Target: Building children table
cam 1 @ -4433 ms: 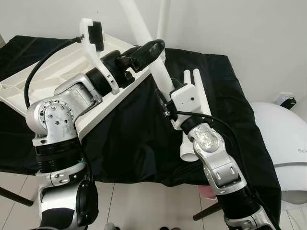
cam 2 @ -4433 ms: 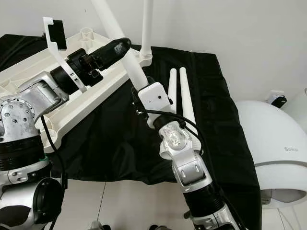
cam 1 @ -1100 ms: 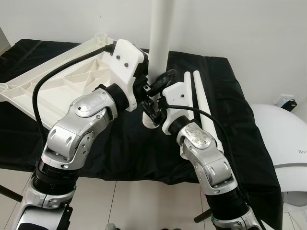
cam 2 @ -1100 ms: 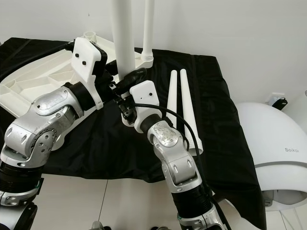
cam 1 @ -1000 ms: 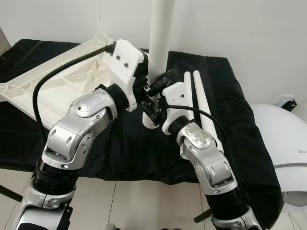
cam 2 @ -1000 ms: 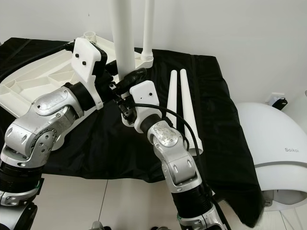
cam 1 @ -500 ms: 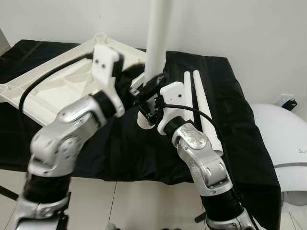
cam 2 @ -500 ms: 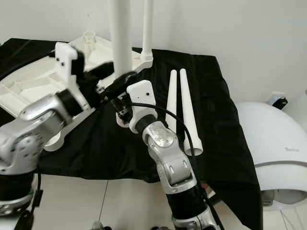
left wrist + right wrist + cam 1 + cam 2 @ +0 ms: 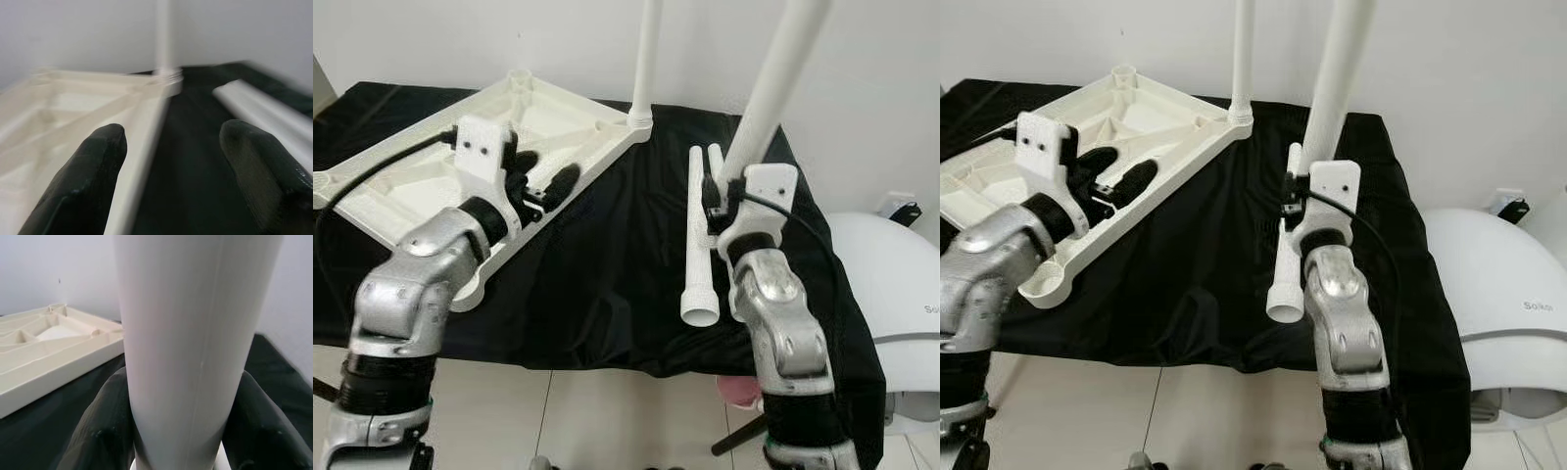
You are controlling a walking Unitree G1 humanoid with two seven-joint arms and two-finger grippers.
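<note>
We see a matt black cloth (image 9: pixel 607 264), softly creased, over the table. The tabletop (image 9: pixel 431 176) and legs (image 9: pixel 697 235) look like smooth white plastic with a faint sheen. Our arms (image 9: pixel 1342 323) are brushed silver metal; the claw fingers (image 9: pixel 93 171) look finely textured, matt black.

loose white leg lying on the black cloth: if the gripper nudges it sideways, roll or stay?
The long white tapered plastic table leg is round and lies free on the black cloth, so it would probably roll, curving because it tapers. It looks hollow at its open wide end, so likely light and stiff. The smooth surface may slip between fingers.
</note>
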